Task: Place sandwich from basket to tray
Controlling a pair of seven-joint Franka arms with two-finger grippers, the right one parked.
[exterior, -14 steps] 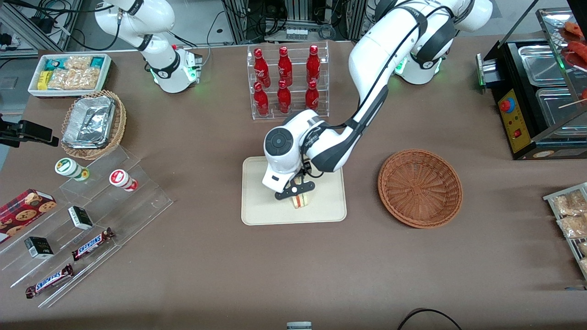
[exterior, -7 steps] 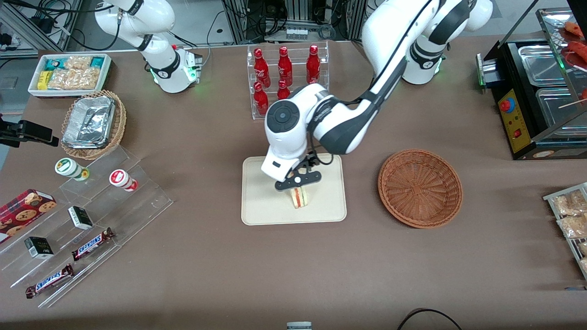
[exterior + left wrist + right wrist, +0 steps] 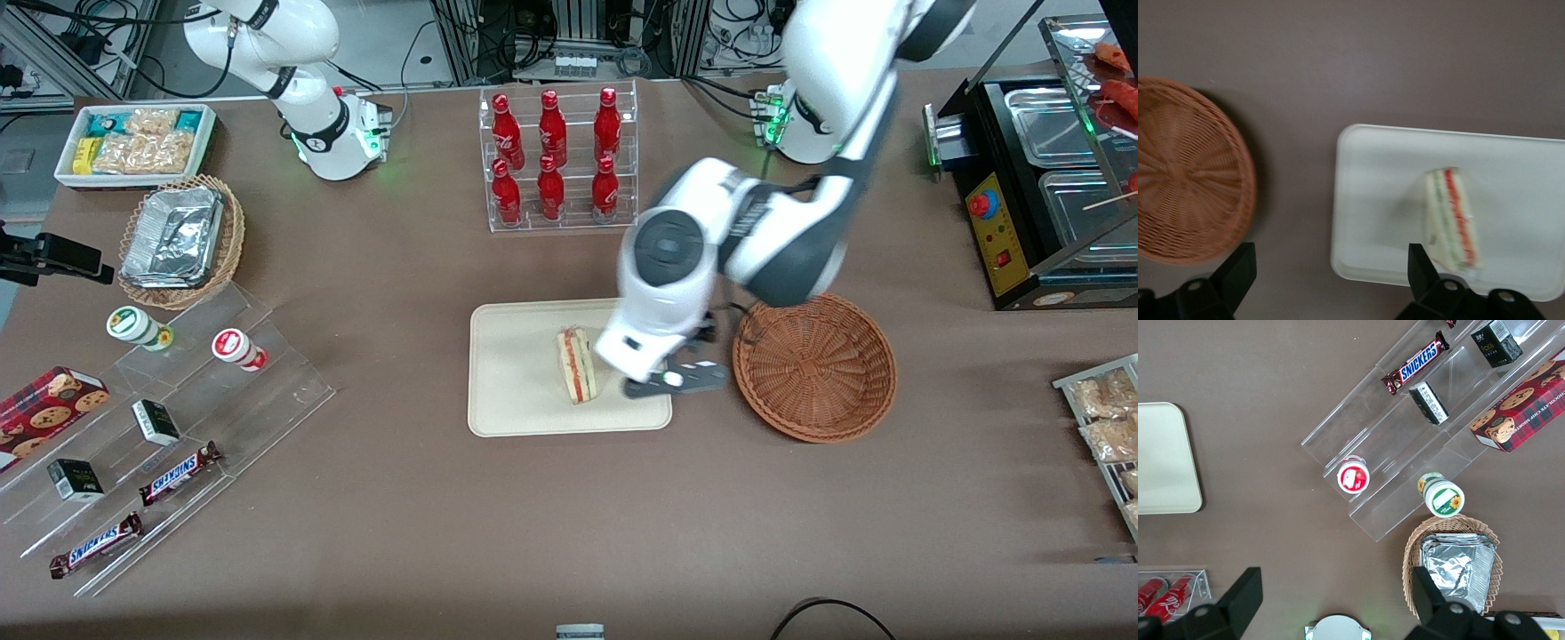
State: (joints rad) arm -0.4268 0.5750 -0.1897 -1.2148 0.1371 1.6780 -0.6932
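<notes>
- Over toward the parked arm's end of the table [image 3: 400, 533], a matte brown cloth-like surface, there's a pale woven wicker basket [image 3: 229, 250] cradling crinkled silver foil containers, with clear acrylic steps [image 3: 178, 427] nearer the front camera carrying shiny chocolate bars and small boxes.
- In the middle, farther from the front camera, a clear acrylic rack [image 3: 558, 160] shows glossy red bottles in two rows.
- Here's the tray [image 3: 516, 391], flat, cream, rounded at the corners with a low rim, smooth and matte.
- The sandwich [image 3: 576, 364] lies on the tray, a soft white wedge with red, orange and green stripes along its cut edge, nothing touching it.
- Just beside it, the claw [image 3: 677, 380] hangs above the tray's edge on the working arm's side, black fingers [image 3: 1238, 270] spread wide and holding nothing.
- Then the basket [image 3: 814, 364], a round, shallow, reddish-brown wicker bowl with a spiral weave, sitting just beside the tray.
- Toward the working arm's end, a black metal warmer [image 3: 1040, 178] holds steel pans.
</notes>
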